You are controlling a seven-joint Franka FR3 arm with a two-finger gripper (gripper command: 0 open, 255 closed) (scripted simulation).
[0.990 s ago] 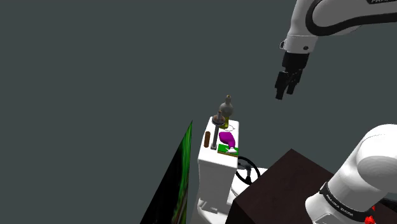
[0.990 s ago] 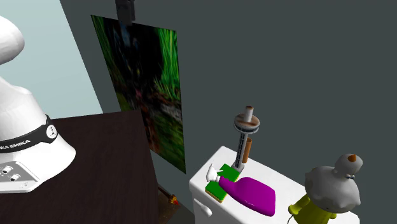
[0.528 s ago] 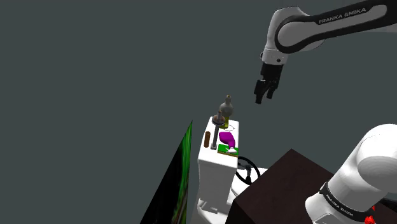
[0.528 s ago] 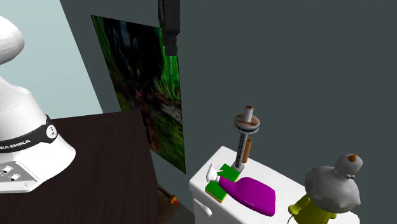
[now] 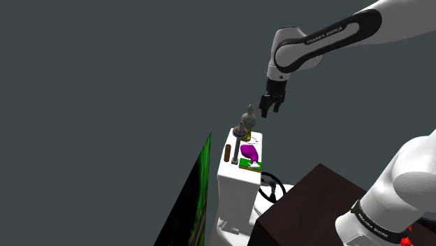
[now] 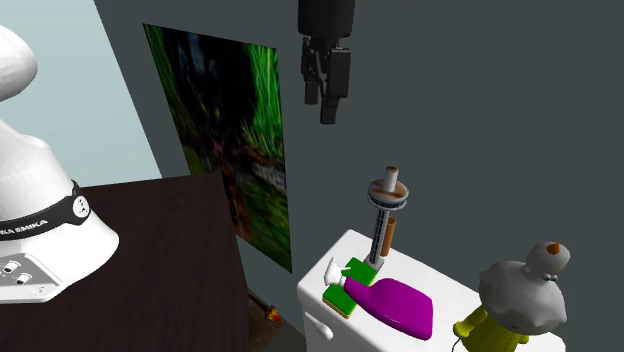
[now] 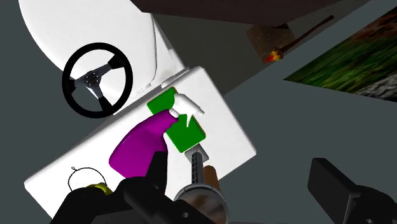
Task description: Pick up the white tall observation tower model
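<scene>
The hand (image 5: pixel 270 110) hung high over the toilet tank (image 5: pixel 234 185), its fingers spread wide with nothing between them. The tower model (image 6: pixel 383 225), a slim shaft with a round deck, stood upright on the tank's lid, beside a purple spray bottle (image 6: pixel 400 305). The second exterior view gave a green painting (image 6: pixel 225 130) on the wall behind the tank. The wrist view added a black steering wheel (image 7: pixel 97 79) on the toilet beside the tank.
</scene>
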